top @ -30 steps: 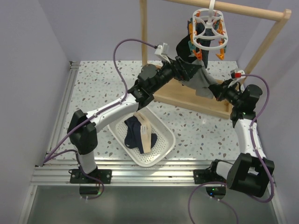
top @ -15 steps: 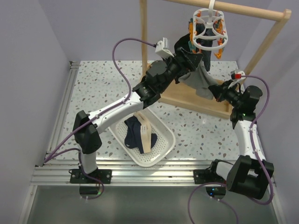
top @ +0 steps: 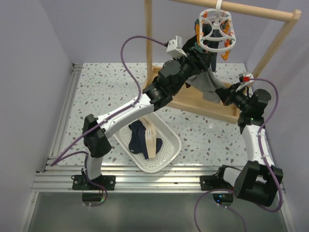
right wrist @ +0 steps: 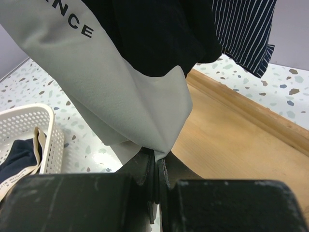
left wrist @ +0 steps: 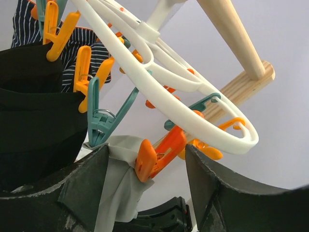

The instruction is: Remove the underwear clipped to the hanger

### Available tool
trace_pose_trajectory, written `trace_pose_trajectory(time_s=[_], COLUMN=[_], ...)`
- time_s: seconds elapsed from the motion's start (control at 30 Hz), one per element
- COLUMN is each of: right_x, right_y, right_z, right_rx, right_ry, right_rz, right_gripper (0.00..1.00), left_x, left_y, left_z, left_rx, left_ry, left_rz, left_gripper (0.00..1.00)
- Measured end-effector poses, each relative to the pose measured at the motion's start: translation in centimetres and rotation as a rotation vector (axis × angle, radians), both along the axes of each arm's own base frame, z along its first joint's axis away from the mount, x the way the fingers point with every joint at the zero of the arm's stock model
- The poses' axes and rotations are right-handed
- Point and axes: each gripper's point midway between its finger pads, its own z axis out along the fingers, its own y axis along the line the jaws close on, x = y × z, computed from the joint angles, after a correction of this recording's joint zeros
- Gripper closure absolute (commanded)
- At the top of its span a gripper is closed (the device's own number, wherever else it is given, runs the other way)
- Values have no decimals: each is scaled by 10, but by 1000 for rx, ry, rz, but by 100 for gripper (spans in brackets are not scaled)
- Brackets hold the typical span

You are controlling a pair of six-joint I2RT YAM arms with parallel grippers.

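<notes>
1. Locate the wooden rail frame (top: 260, 10) at the far side of the table, with the hanger (top: 216, 14) hooked over its top rail.
2. Locate the white perforated basket (top: 153, 168) near the arm bases, holding one navy garment with a beige waistband (top: 140, 137), already off the hanger.
3. Count three garments on the clips: black underwear (left wrist: 38, 111), striped underwear (right wrist: 246, 29) behind it, and grey underwear (right wrist: 120, 87), stretched from the clips down toward the right.
4. Confirm the right gripper (right wrist: 157, 164) pinched tight on the bottom corner of the grey underwear.
5. Confirm the left gripper (left wrist: 147, 153) spread wide, straddling the orange clip (left wrist: 157, 154) biting the grey fabric (contact with the clip not discernible). Note the teal clip (left wrist: 101, 128) just beside it, apparently gripping the same edge.

Cautions:
- Avoid a hard pull from the right before opening both clips: likely to swing the hanger or lift its hook off the rail.
- Expect slip at the right pinch: only a small corner of soft fabric held.
- Close the left fingers on the orange clip's levers, not on the cloth; otherwise no release.
- Keep clear of the black underwear beside the left finger, to avoid dragging the wrong garment.
- Treat one opened clip as half a release only.
</notes>
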Motion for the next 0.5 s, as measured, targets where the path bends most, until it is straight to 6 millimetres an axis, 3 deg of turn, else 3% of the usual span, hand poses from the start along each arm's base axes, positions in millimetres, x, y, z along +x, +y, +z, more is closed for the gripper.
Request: trace_pose_trajectory(time_s=[0.3, 0.5], right_x=[-1, -1], right_y=[1, 1], right_z=[-4, -4], right_rx=[11, 11], right_ry=[12, 12], right_rz=[-1, -1], right_gripper=[100, 100], left_x=[-2, -3], left_y=[1, 4], left_z=[8, 11], left_rx=[46, 72], left_ry=[-32, -52], left_rz=[56, 104], left_gripper=[35, 48])
